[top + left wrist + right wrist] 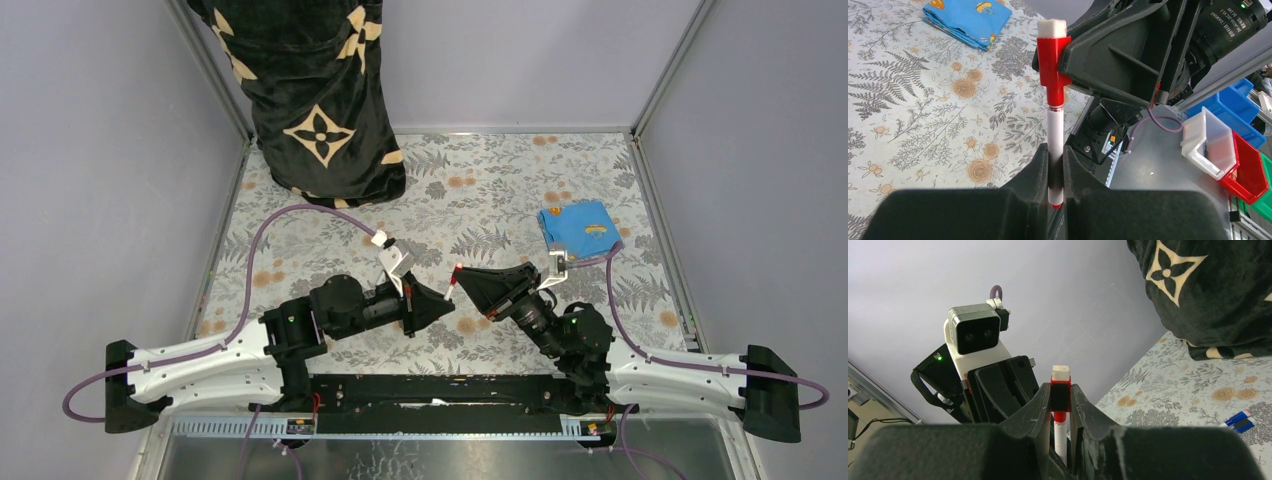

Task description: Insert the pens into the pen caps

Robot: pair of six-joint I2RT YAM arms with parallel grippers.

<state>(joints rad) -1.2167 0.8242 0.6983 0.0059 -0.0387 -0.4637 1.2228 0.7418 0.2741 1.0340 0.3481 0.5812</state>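
Left gripper (1055,152): jaws clamped on the white-barrelled marker pen (1054,135), gripping low on the barrel, with a red end showing beneath the fingers.

Right gripper (1060,390): jaws clamped on the red plastic cap with a white felt top (1060,392). Pen and cap are held in the air between the two arms, above the middle of the floral tablecloth (480,190).

The pen nose looks entered in the cap. I cannot tell whether it is fully seated.

Risks as I judge them:
- If I push on, the smooth barrel may slide through the left fingers instead of seating.
- The right jaws hold the cap by one side, so an off-axis push could twist it in the grip or bend the join.
- Letting go of either side before the cap is seated could drop the pen or the cap.

Views:
- Left wrist shows the join between cap and barrel, roughly in line.
- Right wrist shows the join just below its own fingertips, and two blue-ended pens (1240,421) lying together on the tablecloth. I cannot find them in the top view.
- Top view places the blue folded cloth (580,228) well apart, on the far right.
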